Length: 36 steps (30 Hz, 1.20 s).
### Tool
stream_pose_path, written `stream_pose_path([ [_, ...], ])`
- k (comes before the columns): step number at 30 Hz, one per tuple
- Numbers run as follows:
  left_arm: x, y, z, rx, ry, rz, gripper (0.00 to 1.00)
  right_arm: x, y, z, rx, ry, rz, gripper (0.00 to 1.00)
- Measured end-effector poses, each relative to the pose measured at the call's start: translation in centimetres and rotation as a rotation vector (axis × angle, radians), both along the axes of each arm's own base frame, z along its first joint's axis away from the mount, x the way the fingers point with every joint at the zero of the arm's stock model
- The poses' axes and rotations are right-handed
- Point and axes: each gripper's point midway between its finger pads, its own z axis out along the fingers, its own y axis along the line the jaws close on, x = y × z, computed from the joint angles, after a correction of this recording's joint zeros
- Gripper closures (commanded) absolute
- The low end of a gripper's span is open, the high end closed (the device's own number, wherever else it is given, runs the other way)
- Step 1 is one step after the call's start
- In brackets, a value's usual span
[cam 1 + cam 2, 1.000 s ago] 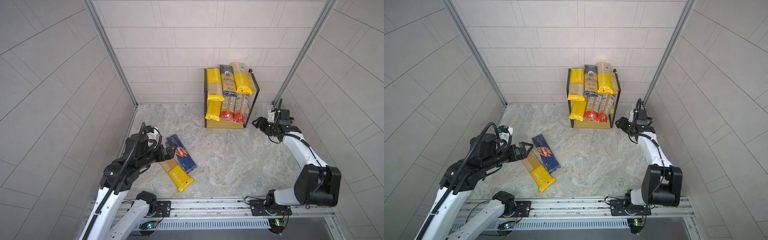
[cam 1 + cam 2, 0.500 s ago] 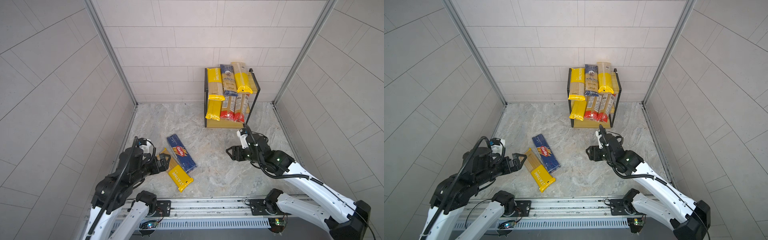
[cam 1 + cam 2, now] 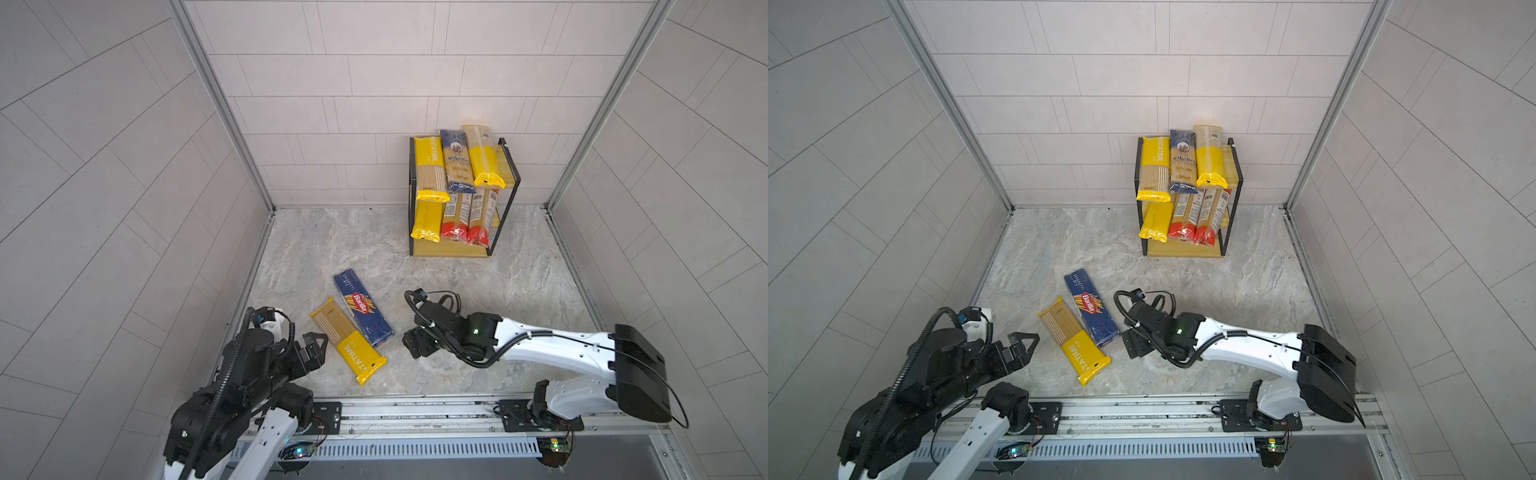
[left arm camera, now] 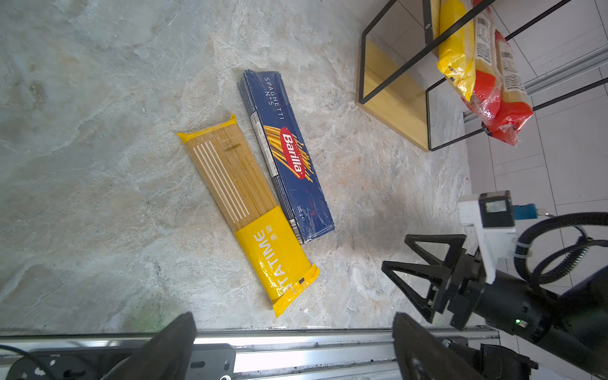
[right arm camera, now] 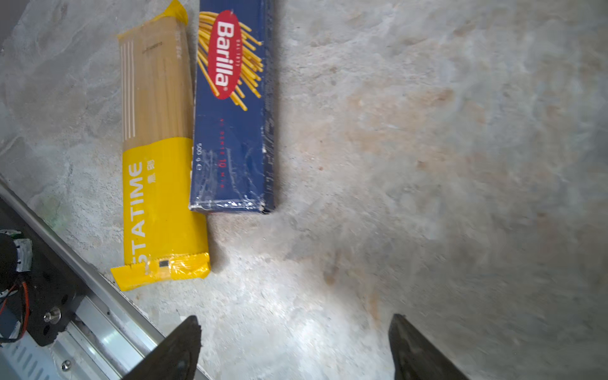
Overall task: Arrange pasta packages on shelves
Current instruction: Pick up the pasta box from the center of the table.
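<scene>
Shelves (image 3: 451,249): six packs (image 3: 430,166) stowed, bottom tier bare. Tabletop (image 3: 457,291) — yellow pack (image 3: 347,340), blue box (image 3: 363,308) left to shelve. Left pincer (image 3: 318,350), right pincer (image 4: 394,250) — both wide, empty.

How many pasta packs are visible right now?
8. Top shelf: two yellow packs flanking a blue pack. Middle shelf: one yellow pack, two red-ended packs. Table: a loose yellow pack beside the Barilla box. More may be hidden.

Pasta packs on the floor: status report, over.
Left end effector, right end effector open, empty. Yellow pack, blue Barilla box side by side on floor. Nothing blocking shelves.
</scene>
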Motion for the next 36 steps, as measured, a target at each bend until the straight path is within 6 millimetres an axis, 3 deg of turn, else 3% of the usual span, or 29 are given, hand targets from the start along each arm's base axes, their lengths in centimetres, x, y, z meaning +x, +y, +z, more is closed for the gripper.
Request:
stream_pose_path([
  [11, -1.5, 0.9, -0.1, 0.010, 0.004, 0.027, 0.01, 2.5, 7.7, -2.9, -0.031, 0.007, 0.056, 0.03],
  [15, -1.5, 1.1, -0.2, 0.016, 0.005, 0.032, 0.01, 3.1, 9.4, -4.3, -0.055, 0.016, 0.067, 0.03],
  [27, -1.5, 1.2, -0.2, 0.027, 0.001, 0.032, 0.01, 5.1, 10.6, -6.5, -0.177, -0.002, 0.040, 0.06],
  [32, -1.5, 1.2, -0.2, 0.036, -0.003, 0.024, 0.01, 5.7, 10.2, -6.6, -0.182, -0.001, 0.026, 0.08],
  [36, -1.4, 1.2, -0.2, 0.038, -0.004, 0.022, 0.01, 6.6, 8.8, -7.3, -0.205, 0.014, -0.001, 0.11],
])
